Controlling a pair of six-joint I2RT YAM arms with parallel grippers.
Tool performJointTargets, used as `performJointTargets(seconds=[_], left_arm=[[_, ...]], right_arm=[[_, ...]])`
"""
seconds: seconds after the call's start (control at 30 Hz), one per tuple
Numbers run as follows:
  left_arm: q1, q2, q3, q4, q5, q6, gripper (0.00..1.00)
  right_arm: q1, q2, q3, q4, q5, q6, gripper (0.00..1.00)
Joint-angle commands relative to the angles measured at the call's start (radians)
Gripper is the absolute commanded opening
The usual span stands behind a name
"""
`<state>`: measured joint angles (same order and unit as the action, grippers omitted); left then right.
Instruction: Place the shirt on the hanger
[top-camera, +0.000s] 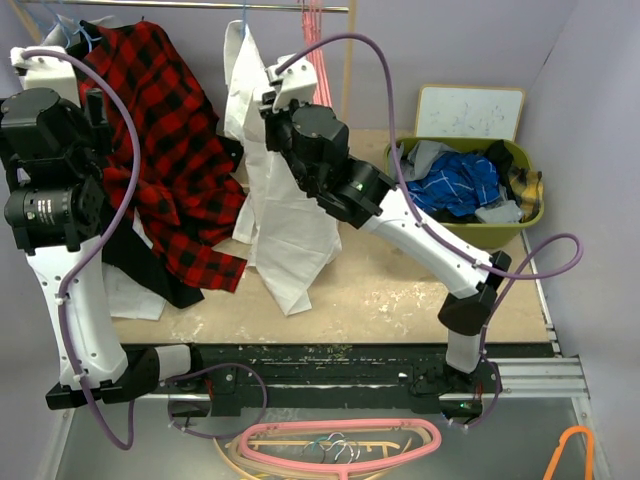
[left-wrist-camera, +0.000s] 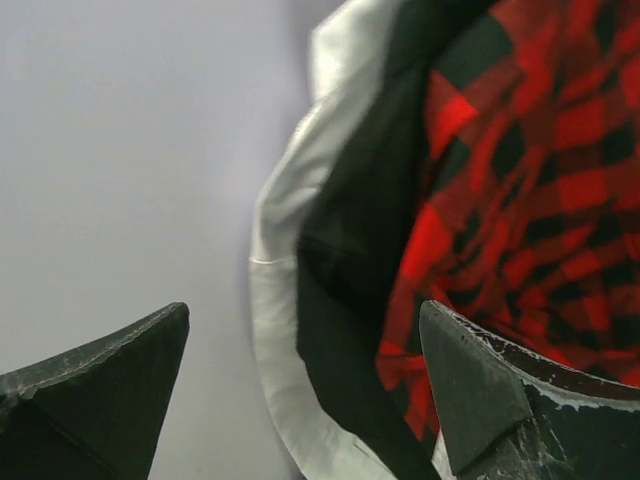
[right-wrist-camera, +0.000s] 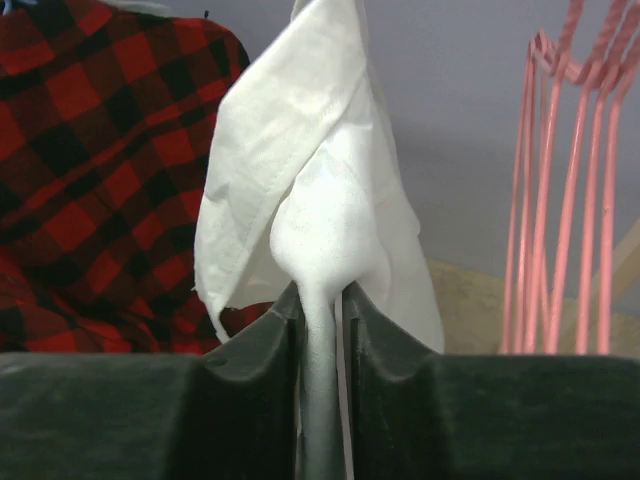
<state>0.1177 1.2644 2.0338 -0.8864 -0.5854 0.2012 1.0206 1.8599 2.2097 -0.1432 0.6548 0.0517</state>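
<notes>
The white shirt (top-camera: 285, 200) hangs from the rail at the back and drapes down to the table. A thin light-blue hanger hook (top-camera: 244, 18) shows just above its top; the rest of the hanger is hidden by cloth. My right gripper (top-camera: 272, 95) is at the shirt's upper right edge. In the right wrist view my right gripper (right-wrist-camera: 322, 296) is shut on a pinched fold of the shirt (right-wrist-camera: 315, 170). My left gripper (top-camera: 92, 100) is raised at the left beside the plaid shirt. In the left wrist view my left gripper (left-wrist-camera: 305, 312) is open and holds nothing.
A red-and-black plaid shirt (top-camera: 170, 150) hangs left of the white one. Pink hangers (top-camera: 318, 50) hang on the rail (top-camera: 200, 6). A green basket (top-camera: 535, 215) of clothes stands at the right, with a whiteboard (top-camera: 470, 110) behind. More pink hangers (top-camera: 340, 445) lie by the arm bases.
</notes>
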Motion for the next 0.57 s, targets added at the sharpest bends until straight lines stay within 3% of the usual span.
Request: performJointTargets(seconds=[0.0,0.03,0.07,0.27,0.53], left_arm=[[0.003,0.004,0.059,-0.079,0.194,-0.034,0.99],[0.003,0.007,0.075,-0.09,0.197,-0.033,0.99],[0.003,0.01,0.086,-0.092,0.197,-0.03,0.99],[0.002,0.007,0.096,-0.123,0.267,-0.013,0.99],[-0.007,-0.04,-0.011,-0.104,0.35,-0.008,0.99]], right_arm=[[0.004,-0.076,-0.035,0.08,-0.143,0.013,0.55],[0.004,-0.112,-0.082,0.101,-0.167,0.011,0.91],[0.004,-0.152,-0.133,0.122,-0.193,0.007,0.99],[0.001,-0.393,-0.422,0.236,-0.234,0.045,1.0],[0.001,-0.605,-0.667,0.176,-0.163,0.112,1.0]])
